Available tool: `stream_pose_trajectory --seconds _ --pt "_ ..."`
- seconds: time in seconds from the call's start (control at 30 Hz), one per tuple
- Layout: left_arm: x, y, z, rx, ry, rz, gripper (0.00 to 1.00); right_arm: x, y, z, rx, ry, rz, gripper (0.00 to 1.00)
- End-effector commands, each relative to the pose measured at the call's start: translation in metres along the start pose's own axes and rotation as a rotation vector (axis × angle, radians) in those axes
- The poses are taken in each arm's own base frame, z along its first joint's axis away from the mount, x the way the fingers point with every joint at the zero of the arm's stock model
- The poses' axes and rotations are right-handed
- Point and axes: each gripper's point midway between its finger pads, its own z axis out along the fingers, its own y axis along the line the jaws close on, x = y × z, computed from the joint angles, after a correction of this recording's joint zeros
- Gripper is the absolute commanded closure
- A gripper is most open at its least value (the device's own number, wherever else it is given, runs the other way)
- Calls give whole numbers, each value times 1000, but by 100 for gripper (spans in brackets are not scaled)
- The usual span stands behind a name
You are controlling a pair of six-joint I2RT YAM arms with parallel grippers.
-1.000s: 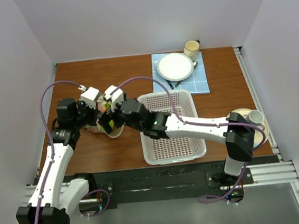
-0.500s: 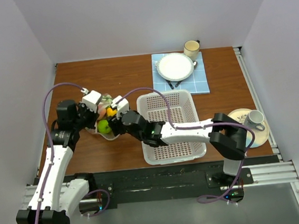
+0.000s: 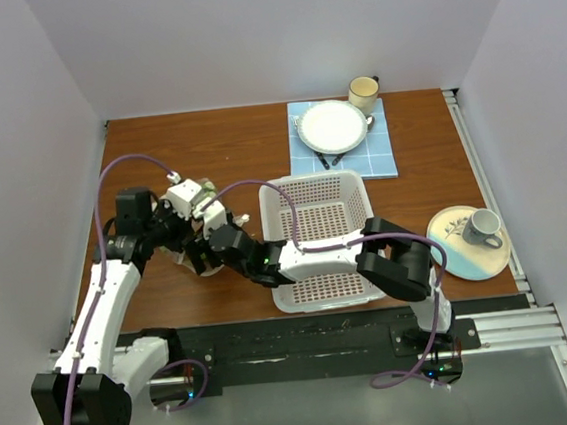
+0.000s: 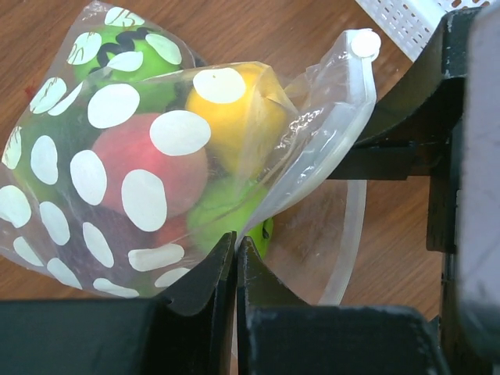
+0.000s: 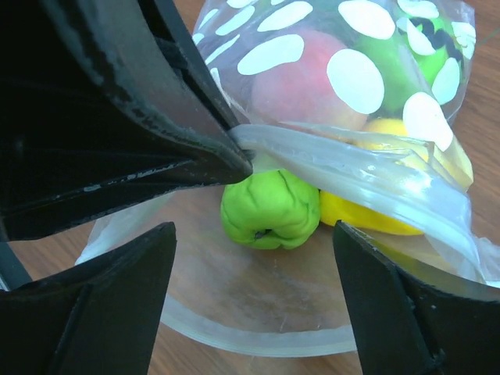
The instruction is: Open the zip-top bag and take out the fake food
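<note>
The zip-top bag (image 4: 117, 156), clear with green print and white dots, lies on the wooden table with its mouth open; it also shows in the right wrist view (image 5: 351, 70). Inside are fake food pieces: a green bell pepper at the mouth, a yellow pear (image 4: 226, 117), a pink peach (image 4: 148, 176) and a dark purple piece (image 4: 109, 234). My left gripper (image 4: 236, 244) is shut on the bag's upper lip and holds it up. My right gripper (image 5: 254, 293) is open at the mouth, low over the lower lip, with the pepper just ahead between its fingers. From above, both grippers (image 3: 201, 242) meet at the bag (image 3: 183, 260).
A white perforated basket (image 3: 362, 190) stands right of the bag, under my right arm. A white plate (image 3: 332, 125) on a blue mat and a mug (image 3: 362, 90) are at the back. A saucer with a cup (image 3: 468, 245) is at the right edge.
My right gripper has moved toward the near side and down to the bag's mouth, its arm folding back over the basket. My left gripper has shifted slightly down, still holding the bag.
</note>
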Motion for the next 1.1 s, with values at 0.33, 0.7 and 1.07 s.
stream_pose_trajectory --seconds 0.33,0.7,1.07 --pt "-106 41 -66 -28 -208 34 17 4 1 7 23 -51 -2 10" --pt "-58 167 21 -111 -62 -187 13 3 6 3 15 -44 -34 12" --pt "2 188 91 -128 96 -200 22 5 20 22 -2 -30 -58 12"
